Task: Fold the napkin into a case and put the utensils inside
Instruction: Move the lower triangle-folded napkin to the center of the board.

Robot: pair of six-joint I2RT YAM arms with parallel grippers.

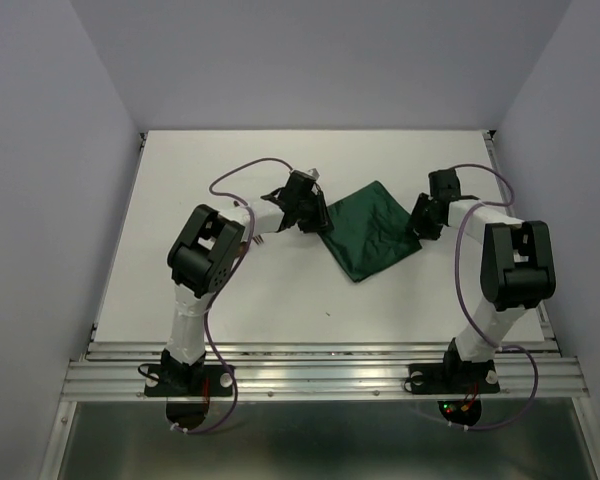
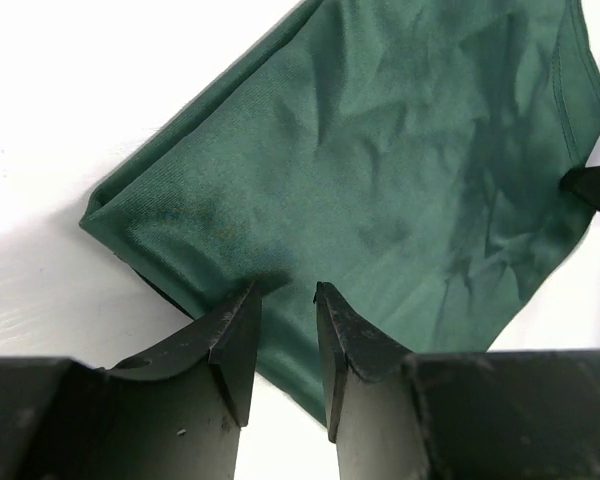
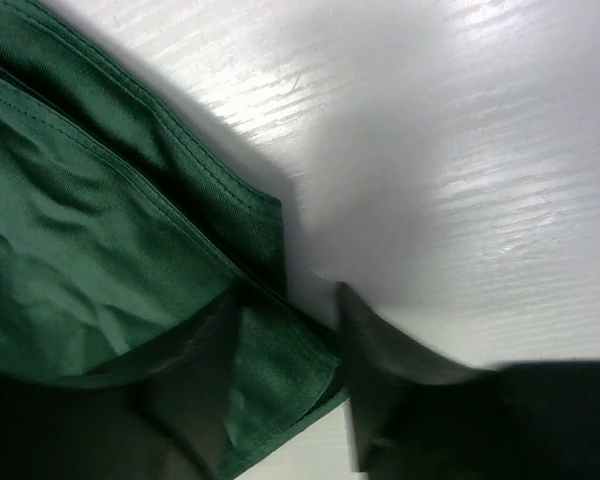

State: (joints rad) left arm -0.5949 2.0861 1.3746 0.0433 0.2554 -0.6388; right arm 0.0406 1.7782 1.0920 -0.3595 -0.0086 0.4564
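From above, the napkin (image 1: 370, 232) is lying folded on the white desk (image 1: 180, 170). It is sitting as a dark green diamond a little right of the desk's middle, well apart from every edge. The left arm (image 1: 205, 255) is reaching in from the near edge, with the left jaws resting at the napkin's left corner. The right arm (image 1: 510, 265) is bending inward, with the right jaws meeting the napkin's right corner.

In the left wrist view, the napkin (image 2: 380, 150) is spreading away across the desk (image 2: 70, 120), creased and doubled along its folded edge. The left jaws are standing narrowly apart, with their fingertips (image 2: 242, 310) pressing down at the cloth's near edge. Green cloth is showing in the gap, and I cannot tell whether any of it is being pinched.

In the right wrist view, the napkin (image 3: 100, 270) is showing stitched hems in layers against the bright desk (image 3: 460, 150). The right jaws are looking blurred and standing moderately apart. One finger is over the cloth, the other is on the bare-desk side, and the hemmed corner is lying between them. I cannot tell whether they are gripping it.
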